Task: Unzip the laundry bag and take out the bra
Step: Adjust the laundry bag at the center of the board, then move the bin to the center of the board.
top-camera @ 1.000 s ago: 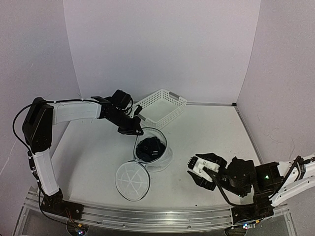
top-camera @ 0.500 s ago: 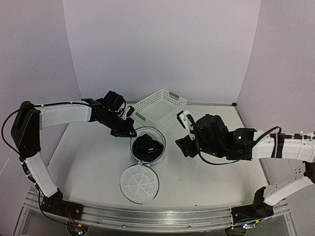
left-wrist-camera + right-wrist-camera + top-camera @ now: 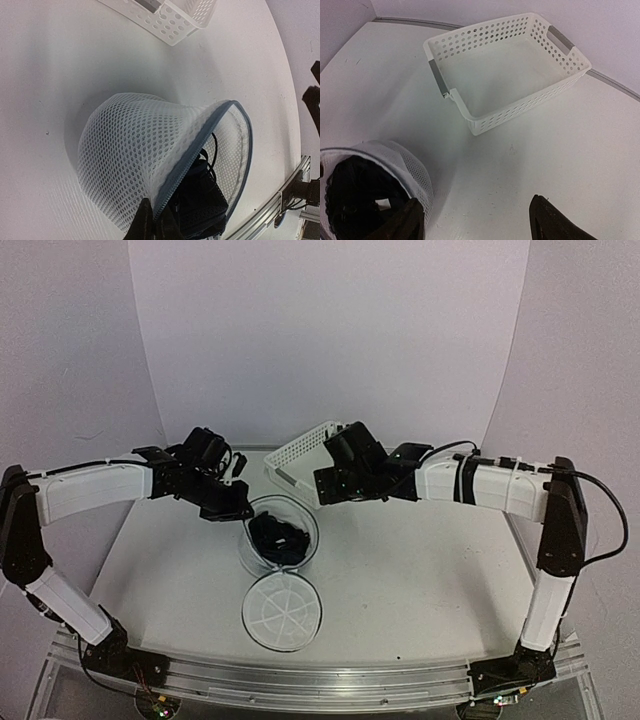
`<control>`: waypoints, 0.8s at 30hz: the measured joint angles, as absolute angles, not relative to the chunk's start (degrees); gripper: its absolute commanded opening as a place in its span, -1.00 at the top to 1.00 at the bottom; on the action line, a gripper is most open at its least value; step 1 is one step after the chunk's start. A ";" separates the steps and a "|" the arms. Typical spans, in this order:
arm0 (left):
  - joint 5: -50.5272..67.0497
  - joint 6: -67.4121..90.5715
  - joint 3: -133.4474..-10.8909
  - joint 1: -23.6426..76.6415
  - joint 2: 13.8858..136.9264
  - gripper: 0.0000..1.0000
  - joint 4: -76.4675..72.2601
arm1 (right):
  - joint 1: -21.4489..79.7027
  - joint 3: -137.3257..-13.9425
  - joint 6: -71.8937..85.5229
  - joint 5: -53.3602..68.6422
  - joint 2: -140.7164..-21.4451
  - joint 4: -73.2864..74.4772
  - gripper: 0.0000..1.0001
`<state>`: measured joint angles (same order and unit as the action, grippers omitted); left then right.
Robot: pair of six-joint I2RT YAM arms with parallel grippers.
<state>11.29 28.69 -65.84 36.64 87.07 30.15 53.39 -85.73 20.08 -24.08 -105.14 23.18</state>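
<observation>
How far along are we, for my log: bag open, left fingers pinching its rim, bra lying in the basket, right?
No. The bra lies inside the bag, not in the basket; the right wrist view shows the basket empty. The bag is open and the left fingers pinch its rim.

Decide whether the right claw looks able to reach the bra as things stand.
Probably yes: the laundry bag gapes open, the left claw pinching its rim, and the open right claw is beside the exposed bra.
</observation>
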 measured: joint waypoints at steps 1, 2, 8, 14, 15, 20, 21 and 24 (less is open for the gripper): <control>10.72 28.86 -65.36 36.53 86.50 0.93 30.22 | 53.04 -87.74 21.30 -24.49 -106.76 23.66 -0.46; 10.28 29.06 -64.66 36.40 85.86 0.92 30.22 | 52.58 -89.73 22.70 -24.84 -108.36 24.18 -0.45; 8.78 30.09 -61.73 36.03 84.36 0.92 30.37 | 49.28 -97.60 29.58 -25.61 -115.28 25.93 -0.38; 7.38 30.57 -59.24 35.94 83.83 0.82 30.59 | 46.35 -103.35 35.73 -26.24 -122.52 26.28 -0.36; 7.14 30.61 -58.87 35.94 83.61 0.81 30.57 | 45.84 -104.16 36.84 -26.22 -123.70 26.39 -0.35; 6.00 31.22 -57.71 35.94 81.97 0.81 30.57 | 43.57 -109.16 41.50 -25.71 -129.49 26.87 -0.30; 5.85 31.40 -57.58 35.94 81.60 0.81 30.61 | 43.16 -110.52 42.24 -25.39 -130.65 27.00 -0.30; 5.80 31.57 -57.19 35.94 80.64 0.81 30.59 | 41.98 -114.96 43.92 -24.21 -134.13 26.96 -0.28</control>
<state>5.80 31.57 -57.19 35.94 80.64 30.59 41.98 -114.96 43.92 -24.21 -134.13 26.96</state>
